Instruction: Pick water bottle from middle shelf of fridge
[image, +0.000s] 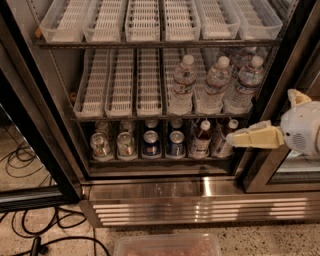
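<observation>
The fridge (150, 187) stands open in front of me. Three clear ribbed water bottles with white caps stand at the right of the middle shelf (120, 119): one on the left (183, 86), one in the middle (212, 86), one on the right (244, 84). The shelf's left lane trays (120, 82) hold nothing. My gripper (257, 137), cream-coloured on a white wrist, is at the right edge. It points left, in front of the fridge's right door frame, below and to the right of the water bottles and apart from them.
The bottom shelf holds several soda cans (150, 142) and two brown-drink bottles (201, 139). White trays (145, 20) line the top shelf. A black door frame (35, 145) stands at left, cables (25, 235) lie on the floor, and a clear plastic bin (167, 245) is at bottom centre.
</observation>
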